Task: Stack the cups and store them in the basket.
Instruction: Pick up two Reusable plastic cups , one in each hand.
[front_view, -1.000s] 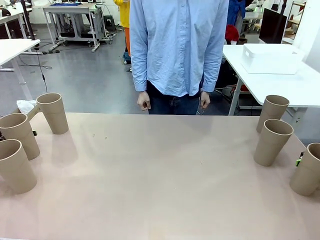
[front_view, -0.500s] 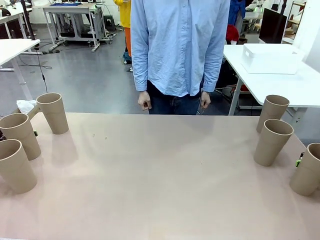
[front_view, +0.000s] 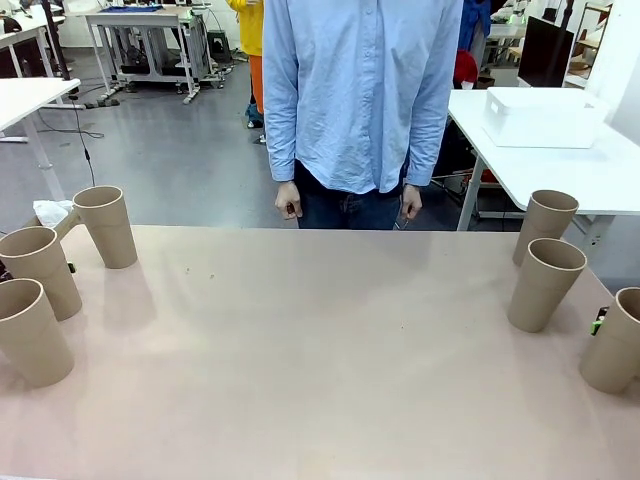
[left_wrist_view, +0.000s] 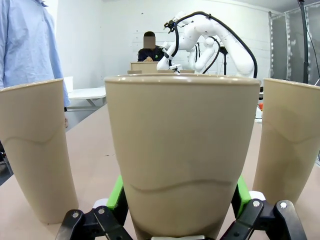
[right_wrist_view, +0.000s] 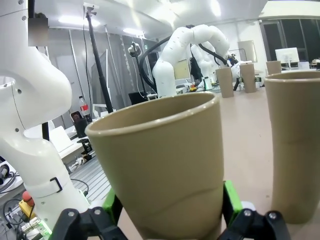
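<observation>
We are at the first pick-up.
Our left end effector (left_wrist_view: 180, 194) stands open round a cup (left_wrist_view: 180, 135); right end effector (right_wrist_view: 171, 202): the same; closing comes next.

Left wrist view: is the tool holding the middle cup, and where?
Cannot be told. The left tool straddles the cup near its base, pads beside both walls; contact isn't clear.

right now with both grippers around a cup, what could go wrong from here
1. The left gripper straddles the middle left cup with neighbouring cups close on both sides; a crooked lift could topple them.
2. The near right cup between the right gripper's pads looks tilted; a grip there may slip.
3. The white basket sits on another table, maybe out of reach.
</observation>
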